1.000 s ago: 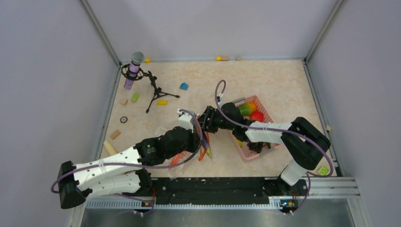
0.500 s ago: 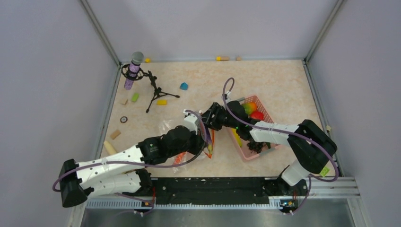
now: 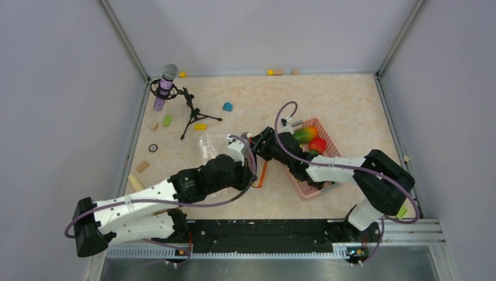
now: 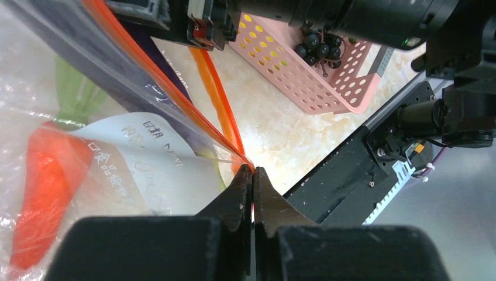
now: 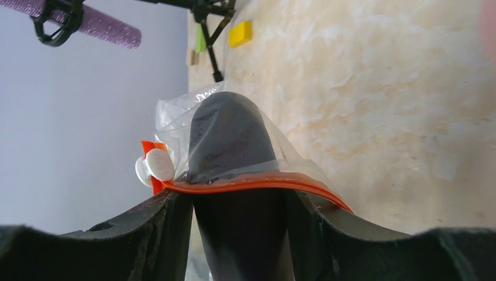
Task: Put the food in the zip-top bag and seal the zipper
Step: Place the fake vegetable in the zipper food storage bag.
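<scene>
Jaws of the left gripper (image 4: 252, 175) are clenched on a corner of the bag (image 4: 146, 153), right where the orange zipper (image 4: 214, 99) comes to a point at the lower middle of the left wrist frame. The right gripper (image 5: 237, 202) grasps a dark, smooth, dome-shaped piece, by my reading the eggplant (image 5: 225, 134). Its tip sits under the clear film, with the zipper strip lying across it and the white slider (image 5: 155, 165) just to its left.

As I judge it, the job is partly done. A carrot (image 4: 40, 193) lies inside the bag at the lower left of the left wrist frame, and the eggplant is going in. The grapes (image 4: 316, 42) and a red tomato (image 3: 317, 144) sit in the pink basket (image 4: 292, 79), and the mouth is open, so sealing is yet to come.

The bag is thin, crinkly and glossy with a white printed patch. The basket is stiff plastic full of round holes. The table (image 3: 339, 99) looks like pale marble.
</scene>
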`<state>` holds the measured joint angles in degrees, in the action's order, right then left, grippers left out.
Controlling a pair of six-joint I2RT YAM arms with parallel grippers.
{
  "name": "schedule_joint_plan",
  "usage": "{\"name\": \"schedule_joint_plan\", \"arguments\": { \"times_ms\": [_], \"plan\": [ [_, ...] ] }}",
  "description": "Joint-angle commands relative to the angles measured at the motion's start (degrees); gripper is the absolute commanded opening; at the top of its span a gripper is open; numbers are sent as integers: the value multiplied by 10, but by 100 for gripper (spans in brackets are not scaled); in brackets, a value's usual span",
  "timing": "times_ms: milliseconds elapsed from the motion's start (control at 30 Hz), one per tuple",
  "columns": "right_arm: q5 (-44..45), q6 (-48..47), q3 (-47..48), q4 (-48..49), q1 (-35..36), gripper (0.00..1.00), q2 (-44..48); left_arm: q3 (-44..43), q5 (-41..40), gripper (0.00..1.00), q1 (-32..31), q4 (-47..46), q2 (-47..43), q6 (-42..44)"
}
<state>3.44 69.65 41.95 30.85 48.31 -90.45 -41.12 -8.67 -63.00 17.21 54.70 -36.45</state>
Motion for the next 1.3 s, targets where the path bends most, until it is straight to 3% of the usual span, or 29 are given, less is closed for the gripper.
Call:
{"name": "schedule_joint_plan", "arguments": {
  "times_ms": [0,367,667,800,1267],
  "plan": [
    [177,-39,-16,13,27,43,43,-19,8,0,-4,-6,-32,3],
    [378,-114,-14,-22,114,55,68,-2,-25,0,-4,-19,-53,-5],
    [352,-147,-18,-29,119,77,88,0,-86,0,-4,-6,-51,-28],
    [317,-166,-10,-93,119,84,114,1,-125,0,-4,6,-56,-44],
    [259,-229,-86,-165,118,84,239,-7,-180,0,-4,40,-53,-69]
  ]
}}
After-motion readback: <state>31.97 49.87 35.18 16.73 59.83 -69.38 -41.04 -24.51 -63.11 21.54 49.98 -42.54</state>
